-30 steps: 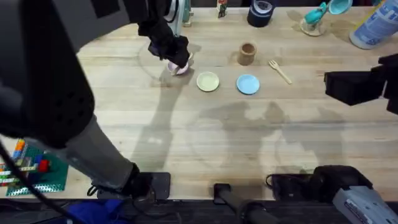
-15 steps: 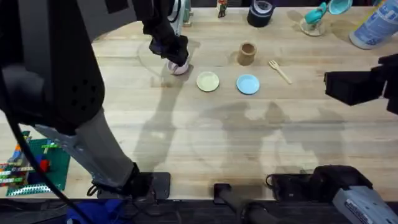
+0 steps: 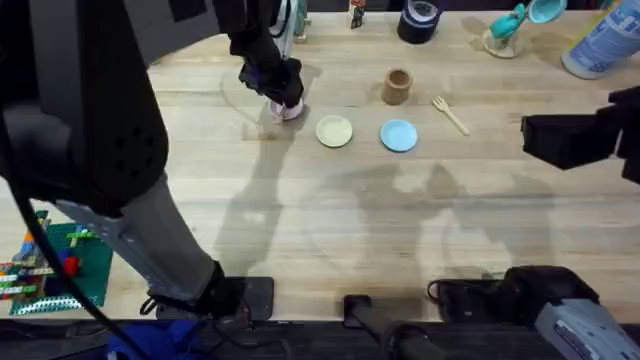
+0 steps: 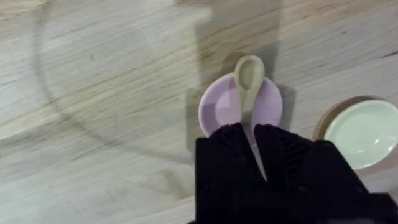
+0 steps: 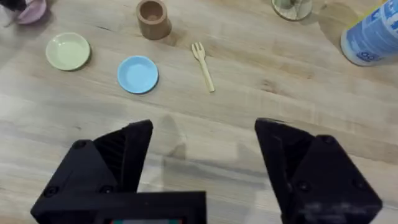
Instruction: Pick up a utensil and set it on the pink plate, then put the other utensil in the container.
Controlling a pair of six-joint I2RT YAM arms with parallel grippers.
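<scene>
With the left gripper (image 4: 250,134) having descended, we are resting the gripped spoon (image 4: 247,81) on the pink plate (image 4: 214,109); the right gripper (image 5: 202,152) is waiting open.

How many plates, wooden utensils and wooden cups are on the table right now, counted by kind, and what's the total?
Plates: 3, namely the pink plate, yellow plate and light-blue plate.
Wooden utensils: 2, namely the spoon over the pink plate and the fork.
Wooden cups: 1, the container.
Total: 6
</scene>
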